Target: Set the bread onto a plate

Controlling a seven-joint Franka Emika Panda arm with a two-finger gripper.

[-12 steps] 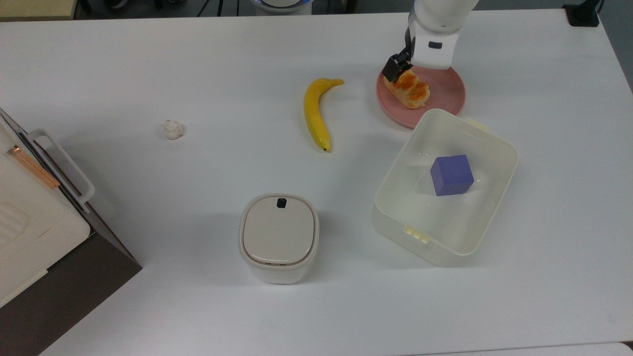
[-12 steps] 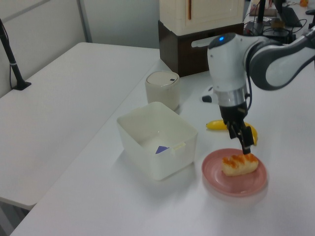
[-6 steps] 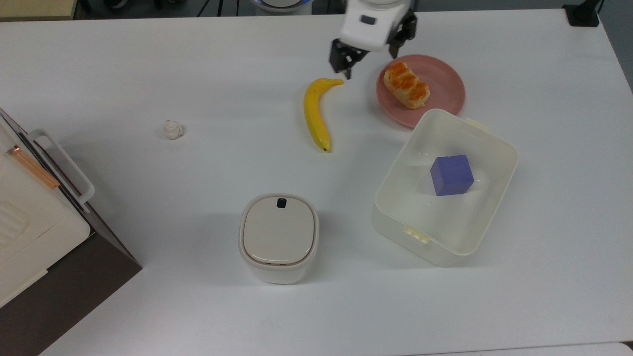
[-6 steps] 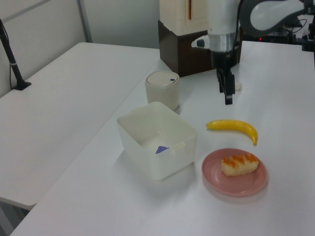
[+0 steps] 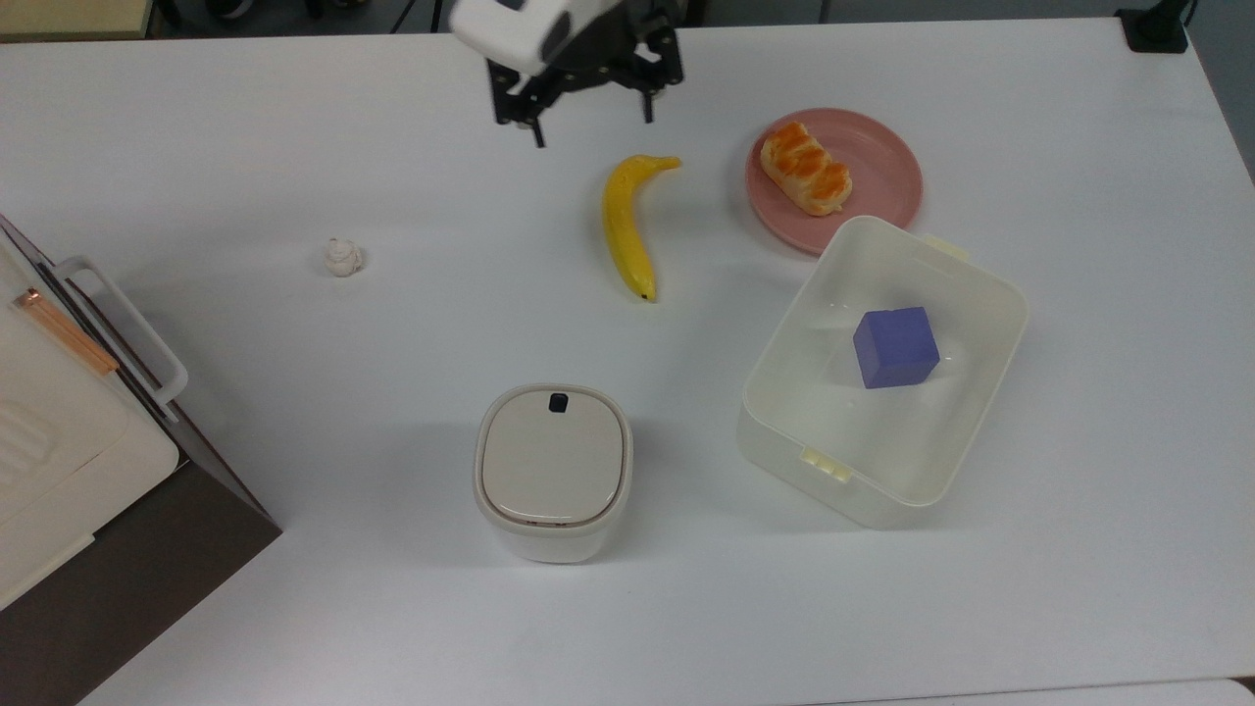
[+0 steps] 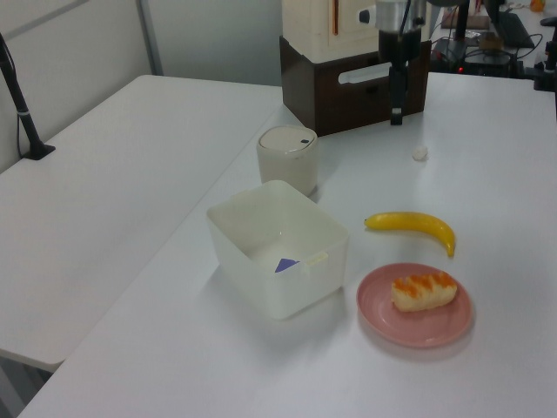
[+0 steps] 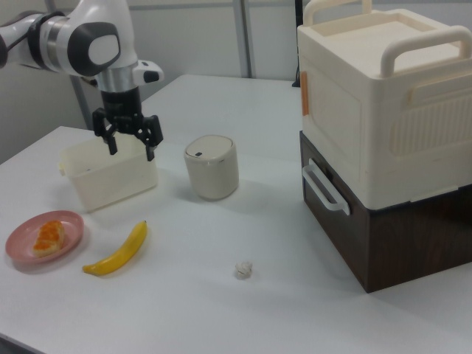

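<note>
Top view: bread (image 5: pixel 807 168) on plate (image 5: pixel 887 162); gripper (image 5: pixel 589 116) open, empty.

On my surface (image 5: pixel 294 127): a banana (image 5: pixel 625 224), a purple cube (image 5: pixel 895 347) inside the cream tub (image 5: pixel 971 412), a lidded canister (image 5: pixel 553 471), and a white lump (image 5: pixel 343 257) at the top view's left.

White table (image 5: pixel 294 608) w/ items spread across it. In the top view: pink plate (image 5: pixel 887 181) at far right, cream tub (image 5: pixel 966 412) touching its near edge, to the right. Banana (image 5: pixel 626 226) lies left of the plate, well apart. Small white lumpy ball (image 5: pixel 343 257) sits further left. Lidded cream canister (image 5: pixel 553 471) stands near-centre. Brown-and-cream appliance (image 5: pixel 69 461) occupies the near left corner. All resting directly on tabletop.
</note>
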